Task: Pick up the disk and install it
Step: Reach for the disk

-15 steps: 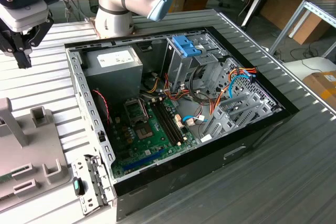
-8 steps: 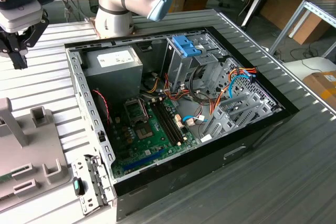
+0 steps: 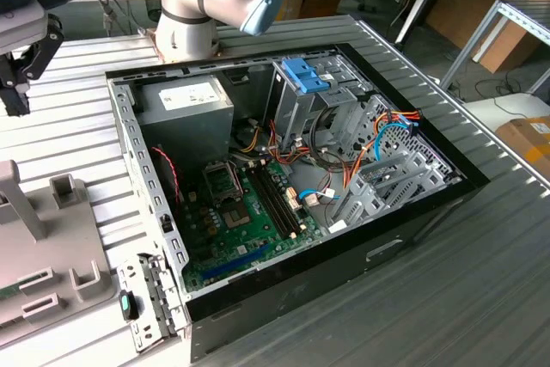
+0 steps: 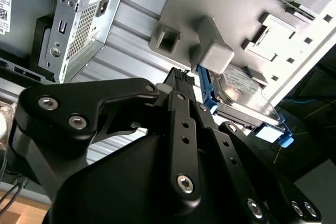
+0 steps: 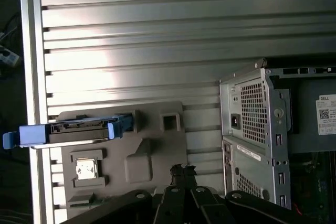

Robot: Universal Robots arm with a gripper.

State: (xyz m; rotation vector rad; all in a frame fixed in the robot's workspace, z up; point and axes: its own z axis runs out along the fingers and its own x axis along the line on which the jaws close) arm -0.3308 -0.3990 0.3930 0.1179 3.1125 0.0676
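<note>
The disk (image 5: 79, 129) stands on edge in its blue carrier, slotted into a grey fixture plate (image 5: 157, 145) on the ribbed table. In the second wrist view, the disk (image 4: 241, 93) shows its metal face and blue frame beyond a grey block of the fixture. My gripper (image 5: 181, 170) hovers over the fixture, between the disk and the computer case, apart from the disk. Its fingers are shut with nothing between them. In the exterior view, my gripper (image 3: 13, 92) hangs at the far left above the fixture plate (image 3: 51, 255).
An open computer case (image 3: 455, 191) lies on the table with motherboard, cables and a grey power supply box (image 3: 185, 100). A bare blue bracket (image 3: 305, 75) sits atop the drive cage. The case's rear panel (image 5: 257, 124) lies near the fixture. The arm's base (image 3: 185, 32) stands behind the case.
</note>
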